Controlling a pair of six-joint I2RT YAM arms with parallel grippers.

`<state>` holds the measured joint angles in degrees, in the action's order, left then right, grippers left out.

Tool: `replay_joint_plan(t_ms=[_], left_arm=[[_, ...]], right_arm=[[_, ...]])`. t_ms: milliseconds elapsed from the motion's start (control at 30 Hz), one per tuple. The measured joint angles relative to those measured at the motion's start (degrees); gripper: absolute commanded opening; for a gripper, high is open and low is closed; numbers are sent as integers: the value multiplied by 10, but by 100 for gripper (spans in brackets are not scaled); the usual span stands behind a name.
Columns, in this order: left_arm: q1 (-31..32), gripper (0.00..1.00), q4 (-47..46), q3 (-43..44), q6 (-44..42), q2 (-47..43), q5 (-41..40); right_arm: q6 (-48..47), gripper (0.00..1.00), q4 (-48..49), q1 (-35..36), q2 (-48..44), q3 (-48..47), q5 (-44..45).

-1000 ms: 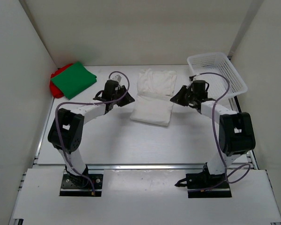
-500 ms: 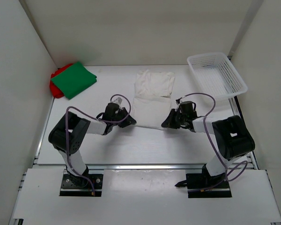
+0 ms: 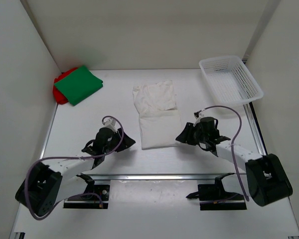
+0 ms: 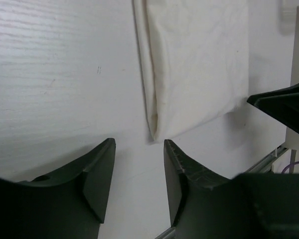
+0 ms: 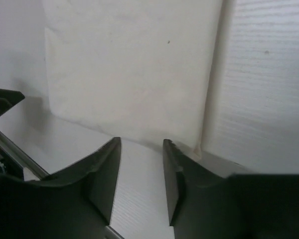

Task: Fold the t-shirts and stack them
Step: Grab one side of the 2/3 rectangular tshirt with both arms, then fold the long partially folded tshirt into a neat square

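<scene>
The white t-shirt (image 3: 157,117) lies folded into a long strip in the middle of the table, slightly skewed. Its near end shows in the left wrist view (image 4: 194,64) and in the right wrist view (image 5: 129,69). My left gripper (image 3: 128,142) is open and empty, just off the shirt's near left corner (image 4: 139,149). My right gripper (image 3: 180,136) is open and empty at the near right corner (image 5: 141,147). The green t-shirt (image 3: 79,83) lies folded on the red t-shirt (image 3: 59,92) at the back left.
A white mesh basket (image 3: 231,78) stands at the back right. White walls close in the table on the left, back and right. A metal rail (image 3: 154,176) runs along the near edge, just in front of both grippers.
Both grippers have moved from beside the shirt's middle towards the near edge. The white shirt has shifted nearer and turned a little. Both grippers now sit open off its near corners.
</scene>
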<state>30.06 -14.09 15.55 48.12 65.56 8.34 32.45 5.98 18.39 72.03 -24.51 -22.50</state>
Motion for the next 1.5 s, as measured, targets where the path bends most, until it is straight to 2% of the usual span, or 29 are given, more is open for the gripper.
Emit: replay_joint_plan(t_ms=[33,167,400,533,600,667,700,767,800,867,900,1033,1133,1333,1433,1500], left_arm=[[-1,57,9,0,-6,-19,-9],[6,63,23,0,-17,-14,-20],[63,62,-16,49,-9,108,-26],[82,56,-41,85,-2,165,-30],[88,53,-49,93,0,182,-32],[91,36,-60,98,4,195,-32],[92,32,-63,99,6,202,-32],[92,13,-72,99,11,214,-33],[93,11,-75,97,16,217,-33],[96,0,-79,92,22,214,-35],[96,0,-79,88,24,209,-35],[98,0,-48,54,27,153,-37],[113,0,-6,16,26,81,-43],[159,0,179,-43,36,-177,-56],[151,0,261,-19,38,-261,-50],[122,0,292,32,27,-251,-34]], right_arm=[[1,44,-4,0,-21,3,4],[1,49,-8,-14,-89,30,26],[3,51,-12,-43,-59,60,38],[5,42,37,-51,-17,58,7],[8,34,58,-53,6,54,-7],[10,17,76,-54,29,52,-18],[14,12,81,-53,39,51,-23],[20,0,89,-53,55,49,-31],[21,0,89,-50,56,49,-33],[25,0,85,-42,51,50,-30],[26,0,81,-37,43,52,-27],[38,0,53,-5,-18,80,-18],[55,0,13,43,-99,110,0],[120,1,-89,197,-269,149,57],[129,0,-138,188,-303,139,57],[119,0,-166,147,-288,103,42]])
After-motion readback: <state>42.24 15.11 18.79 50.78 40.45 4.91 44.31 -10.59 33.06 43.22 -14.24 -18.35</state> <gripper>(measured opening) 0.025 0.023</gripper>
